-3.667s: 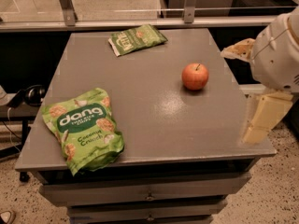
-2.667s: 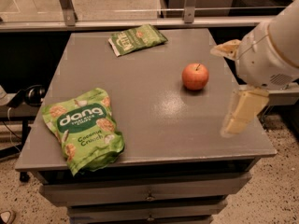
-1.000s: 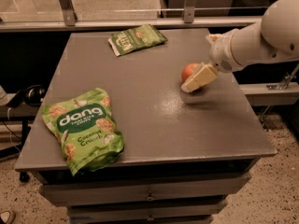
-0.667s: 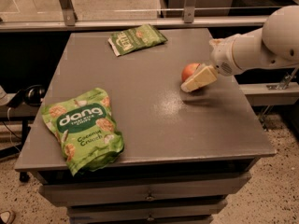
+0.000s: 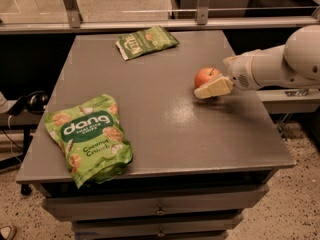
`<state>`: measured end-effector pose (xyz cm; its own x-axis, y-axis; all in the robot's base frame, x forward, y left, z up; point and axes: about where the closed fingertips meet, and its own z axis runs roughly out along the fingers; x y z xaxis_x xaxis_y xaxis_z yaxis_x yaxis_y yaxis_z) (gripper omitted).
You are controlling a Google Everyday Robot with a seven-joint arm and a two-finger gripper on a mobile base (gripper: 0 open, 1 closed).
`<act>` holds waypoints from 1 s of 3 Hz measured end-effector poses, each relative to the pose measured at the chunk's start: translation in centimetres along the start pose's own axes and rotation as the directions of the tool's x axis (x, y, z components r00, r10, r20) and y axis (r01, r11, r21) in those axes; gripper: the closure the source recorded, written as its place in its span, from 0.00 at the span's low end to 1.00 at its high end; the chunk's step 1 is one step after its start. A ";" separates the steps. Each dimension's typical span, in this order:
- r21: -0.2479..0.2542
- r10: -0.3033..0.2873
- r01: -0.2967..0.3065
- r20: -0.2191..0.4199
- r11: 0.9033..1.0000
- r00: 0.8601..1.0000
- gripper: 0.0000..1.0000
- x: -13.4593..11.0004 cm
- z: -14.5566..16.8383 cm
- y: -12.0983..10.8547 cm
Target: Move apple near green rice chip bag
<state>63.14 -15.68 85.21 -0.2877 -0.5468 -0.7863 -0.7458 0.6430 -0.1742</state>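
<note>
I see gripper [image 5: 210, 84] at apple [image 5: 205, 75], right side of surface [image 5: 165, 119], possibly around it; clenched or released, can't tell. Big green bag [image 5: 90, 136] lies well left, near front corner.

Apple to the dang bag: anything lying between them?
Nothing: camera view shows bare tabletop between apple and green rice chip bag. The hand is at the apple; the smaller chip bag lies off that line.

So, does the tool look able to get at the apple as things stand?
Probably yes. The tool sits right against the apple with nothing between them; the green rice chip bag and the smaller chip bag lie well clear.
</note>
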 end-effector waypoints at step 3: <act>-0.097 0.108 -0.096 0.130 0.991 0.986 0.89 -1.7 -1.8 2.0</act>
<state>61.07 -14.47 87.25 -0.2859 -0.3995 -0.8710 -0.7694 0.6375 -0.0399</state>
